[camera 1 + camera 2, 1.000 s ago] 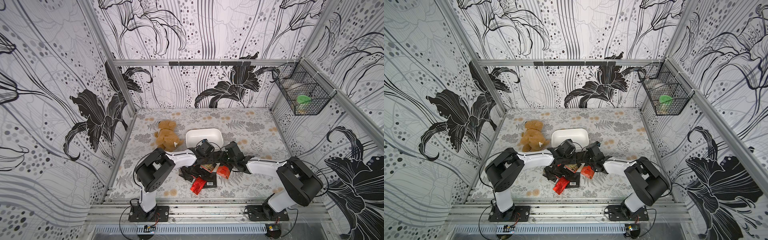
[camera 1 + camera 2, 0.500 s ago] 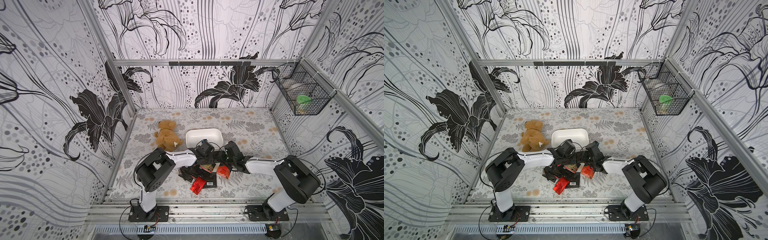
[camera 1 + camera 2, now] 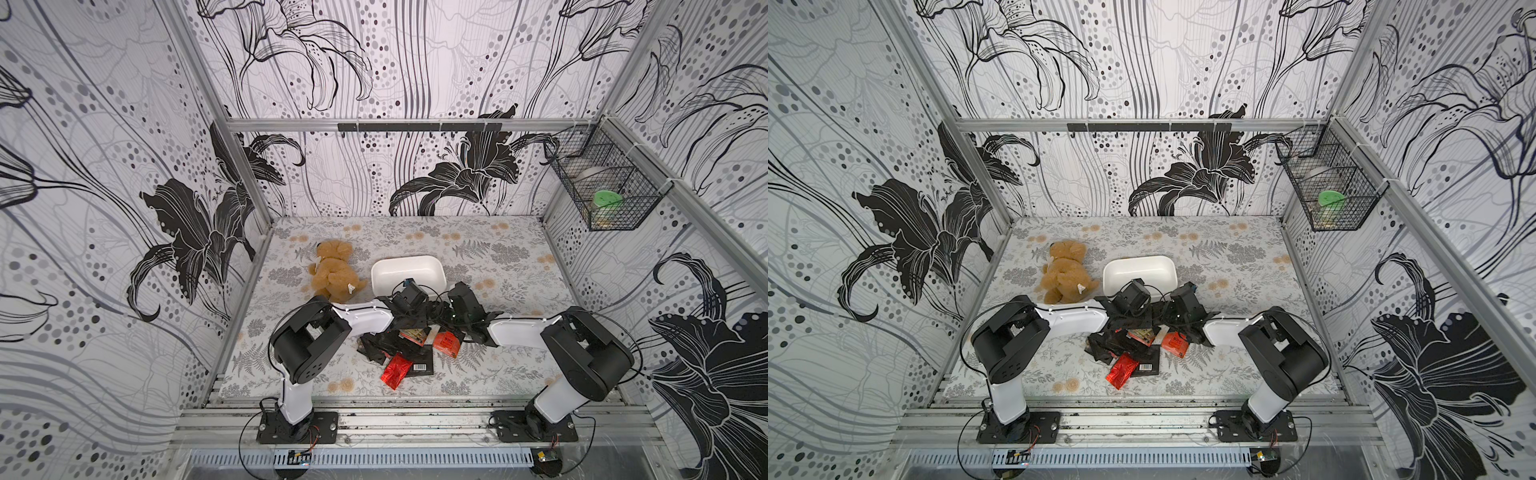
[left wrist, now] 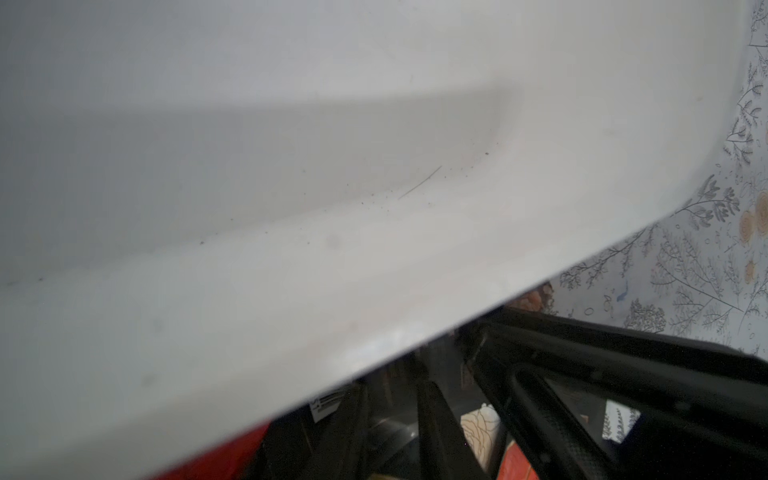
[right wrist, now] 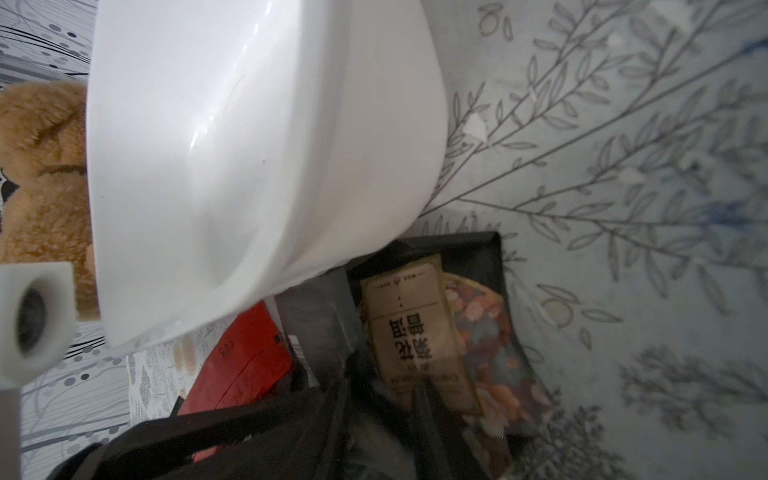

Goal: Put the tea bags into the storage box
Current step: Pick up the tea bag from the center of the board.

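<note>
Left gripper and right gripper both sit in the tea bags heaped mid-frame, just below the white storage box; honestly can't tell if either's jaws are apart or clamped.

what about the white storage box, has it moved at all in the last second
No. In a top view the storage box lies where it was, with the same gap to the teddy bear beside it.
</note>
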Tool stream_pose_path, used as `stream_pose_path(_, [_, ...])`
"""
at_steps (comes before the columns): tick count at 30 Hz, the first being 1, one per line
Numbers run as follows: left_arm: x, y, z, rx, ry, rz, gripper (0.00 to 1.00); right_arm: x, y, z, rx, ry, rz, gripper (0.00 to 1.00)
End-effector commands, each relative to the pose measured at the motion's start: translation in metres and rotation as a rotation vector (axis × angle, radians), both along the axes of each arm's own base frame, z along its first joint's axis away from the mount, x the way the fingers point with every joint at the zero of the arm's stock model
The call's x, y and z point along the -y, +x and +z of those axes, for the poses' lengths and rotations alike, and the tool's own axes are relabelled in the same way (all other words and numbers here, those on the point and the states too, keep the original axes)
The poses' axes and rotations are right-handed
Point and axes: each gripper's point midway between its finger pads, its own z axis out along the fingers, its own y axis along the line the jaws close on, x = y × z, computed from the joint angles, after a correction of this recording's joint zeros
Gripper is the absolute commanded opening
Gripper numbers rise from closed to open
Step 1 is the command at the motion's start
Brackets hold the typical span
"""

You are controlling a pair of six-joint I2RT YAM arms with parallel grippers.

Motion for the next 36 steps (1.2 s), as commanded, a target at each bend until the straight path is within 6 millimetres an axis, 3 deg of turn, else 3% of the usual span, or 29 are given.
stream_pose_path(1, [0.002, -0.001, -0.010, 0.003, 0.014, -0.020, 0.26, 0.004, -0.012, -0.017, -0.051, -0.024, 0.022, 0.27])
stream_pose_path(5, [0.002, 0.000, -0.009, 0.007, 0.013, -0.027, 0.26, 0.003, -0.012, -0.015, -0.035, -0.021, 0.035, 0.22])
stream_pose_path(14, [0.009, 0.003, 0.006, 0.037, -0.018, -0.046, 0.26, -0.006, -0.012, 0.002, 0.027, 0.024, 0.094, 0.00])
stream_pose_path(17, [0.012, 0.007, 0.025, 0.079, -0.052, -0.045, 0.26, -0.002, -0.014, 0.006, 0.037, 0.006, 0.096, 0.00])
stream_pose_path(24, [0.005, 0.018, 0.092, 0.264, -0.131, 0.009, 0.28, 0.031, -0.022, 0.016, 0.054, -0.131, 0.042, 0.00])
stream_pose_path(27, [-0.005, 0.023, 0.117, 0.335, -0.134, 0.045, 0.33, 0.046, -0.027, 0.022, 0.055, -0.195, 0.022, 0.00])
stream_pose_path(31, [-0.018, 0.025, 0.132, 0.388, -0.121, 0.087, 0.43, 0.059, -0.030, 0.034, 0.075, -0.239, 0.003, 0.00])
stream_pose_path(36, [-0.028, 0.027, 0.137, 0.399, -0.081, 0.116, 0.73, 0.059, -0.035, 0.054, 0.108, -0.214, 0.015, 0.00])
